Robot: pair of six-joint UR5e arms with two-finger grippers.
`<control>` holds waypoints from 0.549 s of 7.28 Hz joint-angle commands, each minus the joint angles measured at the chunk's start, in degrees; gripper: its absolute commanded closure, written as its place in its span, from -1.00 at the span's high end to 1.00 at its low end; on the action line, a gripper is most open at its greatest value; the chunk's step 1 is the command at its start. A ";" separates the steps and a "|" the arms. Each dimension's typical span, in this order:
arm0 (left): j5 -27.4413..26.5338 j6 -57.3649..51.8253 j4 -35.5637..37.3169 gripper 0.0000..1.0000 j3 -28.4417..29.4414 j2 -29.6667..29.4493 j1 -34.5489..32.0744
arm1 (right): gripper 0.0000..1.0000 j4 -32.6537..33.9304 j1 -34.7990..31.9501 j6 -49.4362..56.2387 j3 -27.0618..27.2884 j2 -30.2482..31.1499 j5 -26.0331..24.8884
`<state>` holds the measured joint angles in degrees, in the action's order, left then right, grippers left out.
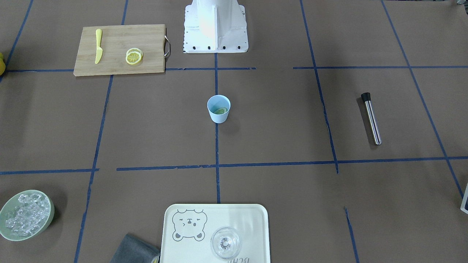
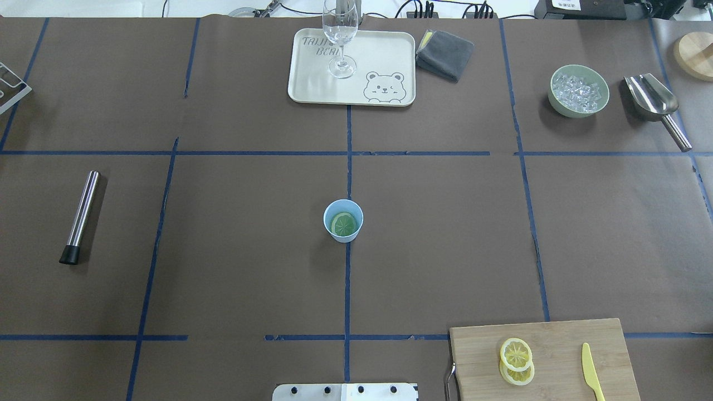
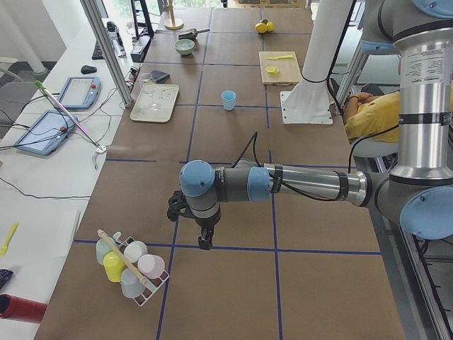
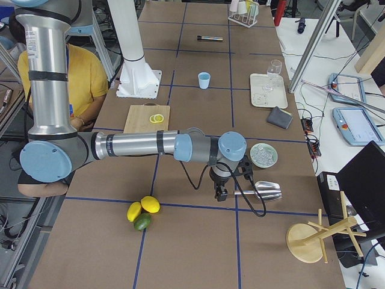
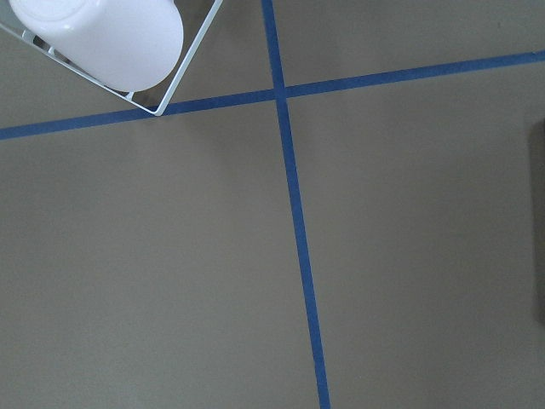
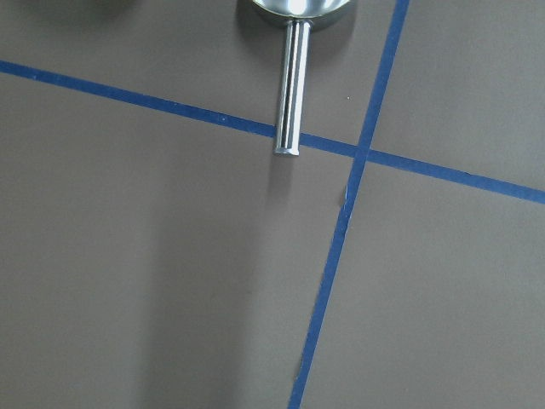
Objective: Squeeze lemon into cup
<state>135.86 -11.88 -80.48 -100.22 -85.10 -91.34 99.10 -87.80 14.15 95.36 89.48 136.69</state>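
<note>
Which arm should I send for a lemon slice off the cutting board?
Right, probably. The lemon slices sit on the cutting board on the robot's right side. The right tool hangs by the scoop there, the left tool at the opposite end.

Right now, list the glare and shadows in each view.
Front-facing view: the white robot base is washed out by glare. Overhead view: the muddler throws a soft shadow to its right. Right wrist view: the scoop handle shows bright reflections. Left wrist view: the white cup is nearly featureless.
</note>
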 commanded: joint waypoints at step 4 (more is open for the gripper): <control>0.36 0.02 -0.20 1.00 0.03 0.02 -0.15 | 1.00 -0.13 1.05 -1.57 0.96 -0.63 -0.72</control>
<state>135.88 -11.87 -80.58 -100.12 -85.18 -91.49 98.98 -87.04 13.68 95.75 88.97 136.21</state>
